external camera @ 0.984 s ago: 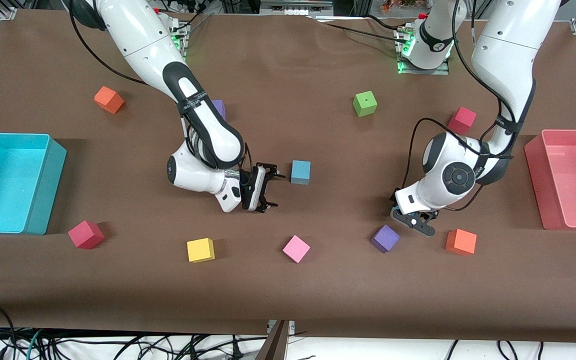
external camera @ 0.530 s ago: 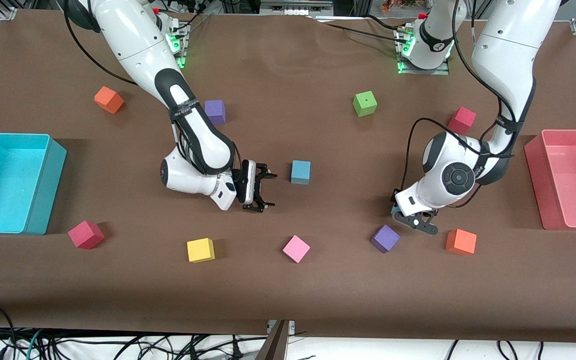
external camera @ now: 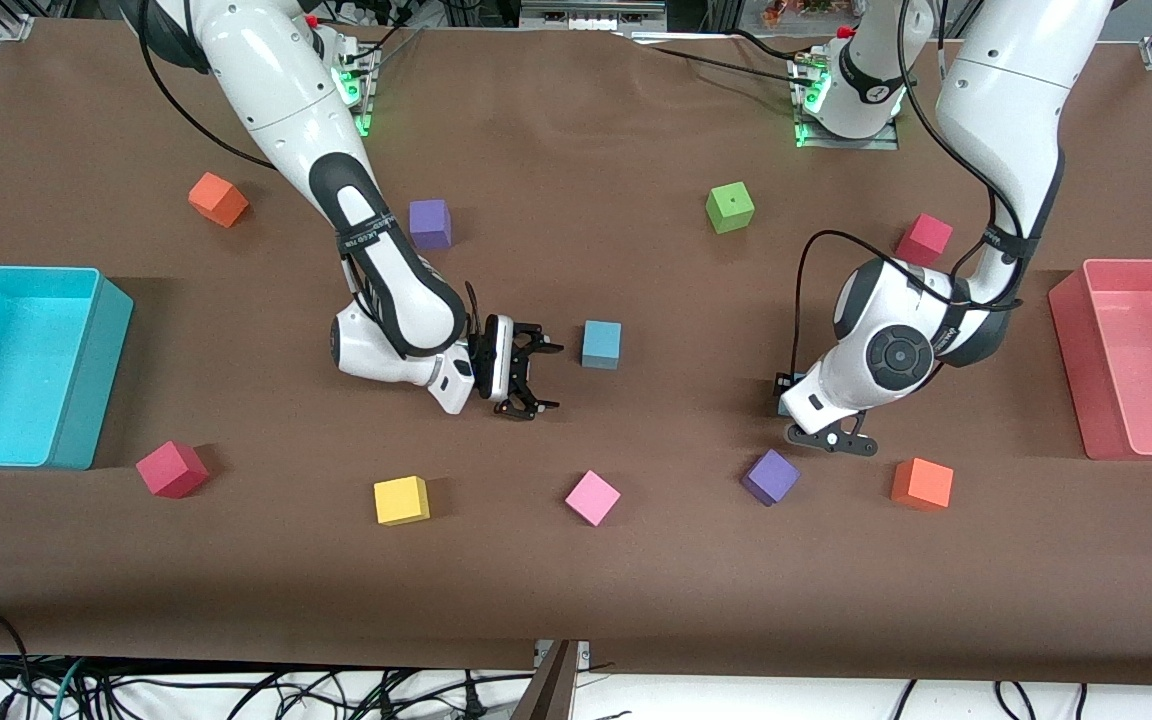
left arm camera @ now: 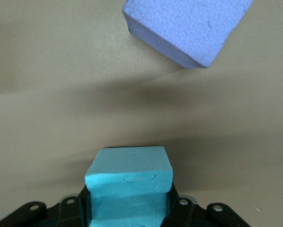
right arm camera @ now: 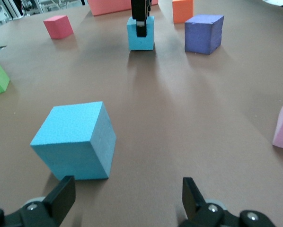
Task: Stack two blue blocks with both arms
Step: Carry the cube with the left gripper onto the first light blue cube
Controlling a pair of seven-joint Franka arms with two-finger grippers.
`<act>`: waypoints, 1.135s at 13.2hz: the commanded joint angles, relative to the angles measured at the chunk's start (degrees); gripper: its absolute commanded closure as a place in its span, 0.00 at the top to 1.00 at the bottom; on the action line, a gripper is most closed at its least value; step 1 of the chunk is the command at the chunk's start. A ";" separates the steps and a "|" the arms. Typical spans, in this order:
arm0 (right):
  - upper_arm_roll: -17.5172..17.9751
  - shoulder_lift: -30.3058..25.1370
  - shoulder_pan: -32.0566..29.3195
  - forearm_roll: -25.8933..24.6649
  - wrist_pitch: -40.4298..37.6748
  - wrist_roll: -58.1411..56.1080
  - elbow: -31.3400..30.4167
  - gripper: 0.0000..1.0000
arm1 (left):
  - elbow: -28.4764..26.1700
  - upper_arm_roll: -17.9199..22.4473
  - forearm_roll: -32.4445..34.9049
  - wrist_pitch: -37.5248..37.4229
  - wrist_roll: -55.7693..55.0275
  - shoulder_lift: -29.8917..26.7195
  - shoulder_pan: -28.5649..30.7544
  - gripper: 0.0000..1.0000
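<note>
My left gripper (left arm camera: 129, 208) pinches one blue block (left arm camera: 129, 182), purple cube (left arm camera: 189, 28) just beside; right gripper (external camera: 533, 377) spread near second block (external camera: 601, 344).

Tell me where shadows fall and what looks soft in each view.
Front view: sharp, each arm shadows the cloth beneath it. Left wrist view: a dark band of shadow crosses the cloth between the blue block and the purple cube. Right wrist view: near block crisp, finger edges soft.
</note>
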 commanded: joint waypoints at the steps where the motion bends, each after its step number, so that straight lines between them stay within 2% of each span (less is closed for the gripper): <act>1: 0.37 0.18 0.38 3.45 -0.24 -3.30 -0.34 1.00 | 1.64 -1.72 0.49 -6.75 -5.60 -3.56 -0.51 0.31; 4: 0.46 0.53 0.56 3.90 -0.24 -4.53 -0.34 1.00 | 6.74 -6.20 0.49 -14.49 -11.92 -3.92 -0.51 0.31; 8: 0.46 0.53 1.26 5.20 -0.15 -4.97 -0.42 1.00 | 11.84 -12.17 0.49 -14.95 -15.80 -3.66 -1.04 0.31; 11: 0.46 0.53 1.70 7.76 -0.24 -8.49 -0.86 1.00 | 17.29 -12.98 0.49 -14.95 -16.07 -0.50 -6.82 0.31; 15: 0.46 0.44 1.70 7.85 -0.33 -9.10 -1.83 1.00 | 18.00 -12.89 0.57 -14.51 -18.45 1.43 -10.62 0.31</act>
